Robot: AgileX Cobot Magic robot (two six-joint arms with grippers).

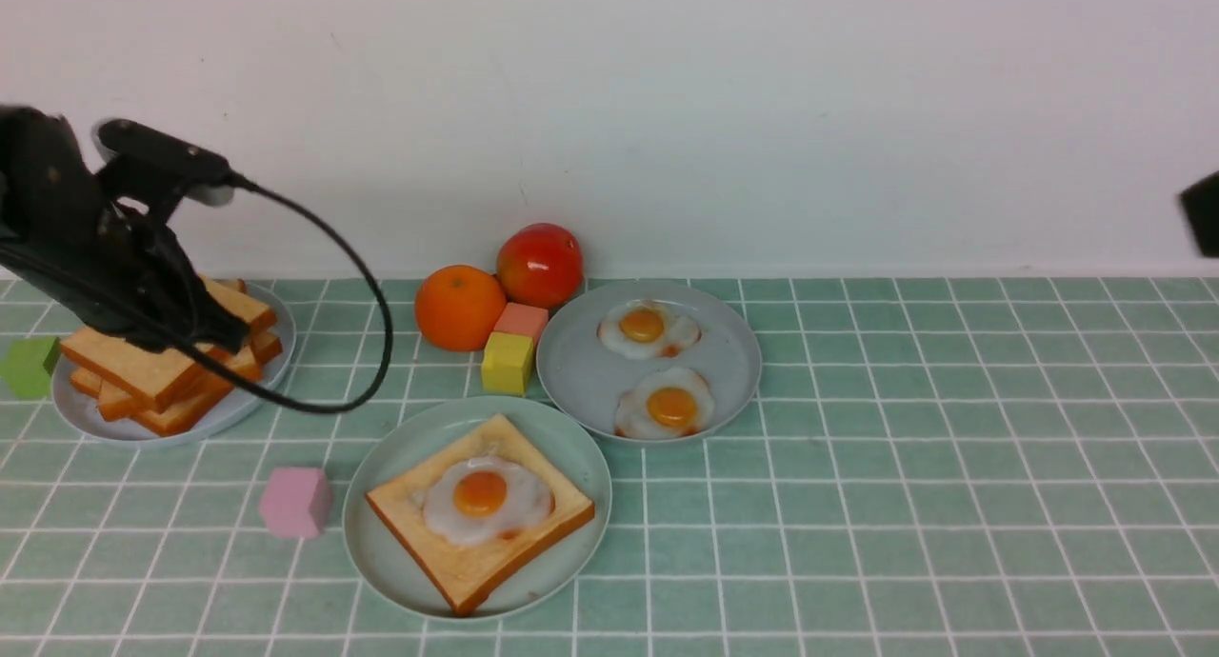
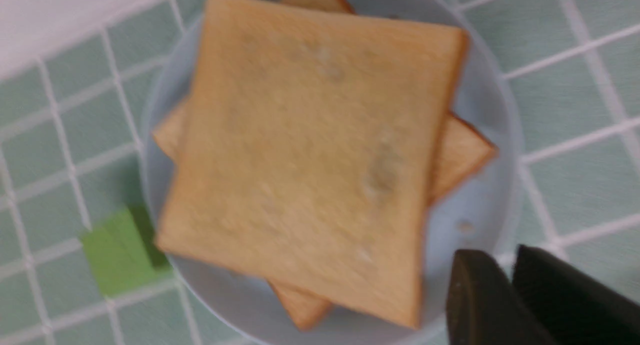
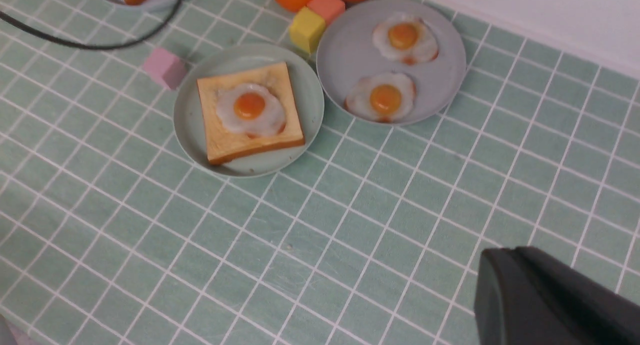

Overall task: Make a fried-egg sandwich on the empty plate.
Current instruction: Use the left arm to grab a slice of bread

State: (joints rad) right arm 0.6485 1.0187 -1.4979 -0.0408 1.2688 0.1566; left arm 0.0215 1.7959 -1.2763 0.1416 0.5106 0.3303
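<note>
Risk of shoving the skewed toast stack (image 1: 143,376) off the far-left plate (image 1: 95,428) instead of lifting one slice: left jaws hang above it barely parted, empty; right jaws, far right, look closed; mint plate (image 1: 373,547), near centre, holds base slice (image 1: 476,569) with egg (image 1: 481,497), not yet topped.

Orange (image 1: 460,307), tomato (image 1: 540,264), pink cube (image 1: 296,502), yellow cube (image 1: 507,363)
</note>
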